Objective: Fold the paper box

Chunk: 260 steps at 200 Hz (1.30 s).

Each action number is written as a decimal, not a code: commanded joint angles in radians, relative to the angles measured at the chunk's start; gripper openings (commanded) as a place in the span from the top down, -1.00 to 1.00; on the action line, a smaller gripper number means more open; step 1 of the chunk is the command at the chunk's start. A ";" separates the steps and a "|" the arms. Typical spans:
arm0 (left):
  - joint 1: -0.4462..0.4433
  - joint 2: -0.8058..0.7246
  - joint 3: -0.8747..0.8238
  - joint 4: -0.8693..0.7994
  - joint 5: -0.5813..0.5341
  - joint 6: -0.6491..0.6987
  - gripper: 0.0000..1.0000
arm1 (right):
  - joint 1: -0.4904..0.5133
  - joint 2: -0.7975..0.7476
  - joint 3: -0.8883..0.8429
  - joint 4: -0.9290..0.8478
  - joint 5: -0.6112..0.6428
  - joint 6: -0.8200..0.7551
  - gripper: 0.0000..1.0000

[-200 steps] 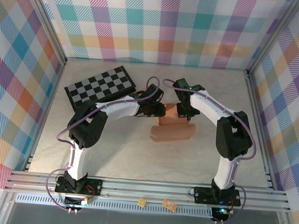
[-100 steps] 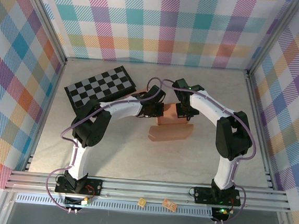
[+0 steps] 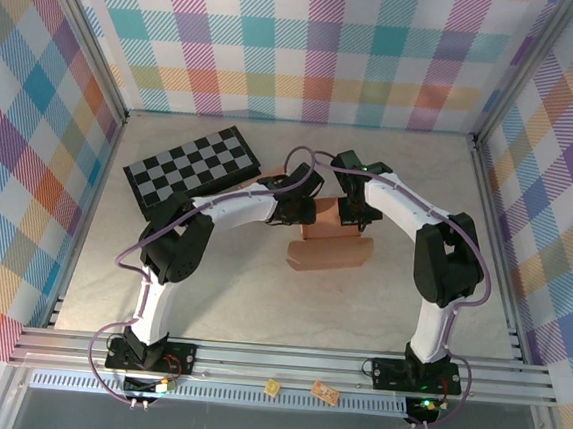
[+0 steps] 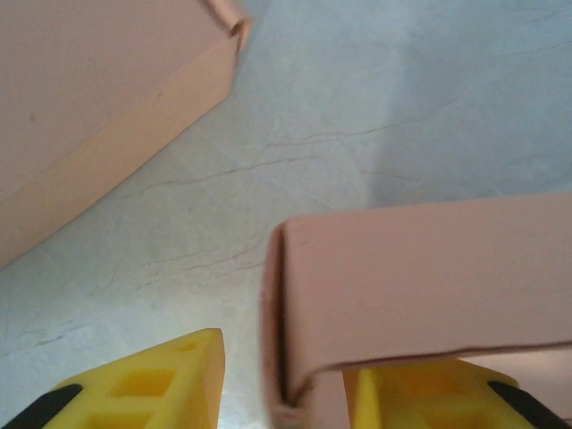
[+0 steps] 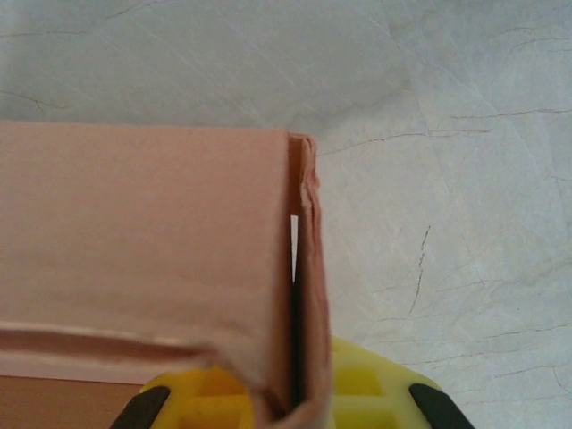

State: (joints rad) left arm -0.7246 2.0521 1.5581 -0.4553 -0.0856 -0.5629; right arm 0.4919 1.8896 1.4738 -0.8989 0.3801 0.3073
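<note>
paper box (image 3: 328, 250): mid-counter (image 3: 210, 288), part folded, between both arms.
left gripper (image 4: 286, 393): I see its jaws parted, with a doubled flap (image 4: 420, 268) between them, unclamped.
right gripper (image 5: 286, 398): closed, pinching a folded wall (image 5: 308, 268) on the box's right side.
risk: I judge the loose flap may spring open. Tugging against the right pinch could tear or drag the box.

One paper box (image 3: 328, 250) sits on the one bench (image 3: 259, 302), between and just nearer than the two pincers: left pincer (image 3: 305, 208), right pincer (image 3: 352, 215). One chequered board (image 3: 195, 164) lies left of the left pincer. Two small tags (image 3: 273, 385) rest on the front rail (image 3: 203, 368), well nearer than both pincers.
</note>
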 commanded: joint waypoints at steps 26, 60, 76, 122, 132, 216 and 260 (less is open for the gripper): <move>0.010 -0.105 0.056 -0.101 0.050 -0.027 0.03 | 0.004 0.009 0.039 -0.025 -0.013 0.024 1.00; 0.048 -0.132 0.015 -0.107 0.077 -0.025 0.11 | 0.002 0.011 0.045 -0.025 -0.022 0.029 1.00; 0.058 -0.121 0.017 -0.094 0.110 -0.018 0.19 | 0.003 0.010 0.045 -0.026 -0.024 0.030 1.00; 0.059 -0.085 0.020 -0.092 0.101 -0.018 0.31 | 0.002 0.007 0.040 -0.028 -0.027 0.033 1.00; 0.063 -0.090 0.006 -0.073 0.103 -0.018 0.36 | 0.001 0.005 0.037 -0.028 -0.029 0.034 1.00; 0.080 -0.073 -0.034 -0.004 0.179 0.005 0.66 | -0.001 0.008 0.034 -0.025 -0.038 0.035 1.00; 0.080 -0.047 -0.026 -0.035 0.146 0.007 0.51 | -0.001 0.011 0.036 -0.025 -0.044 0.035 1.00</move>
State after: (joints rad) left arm -0.6510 1.9854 1.5410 -0.4709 0.0700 -0.5682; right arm 0.4908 1.8896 1.4876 -0.9070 0.3534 0.3290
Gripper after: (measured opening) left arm 0.214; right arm 0.085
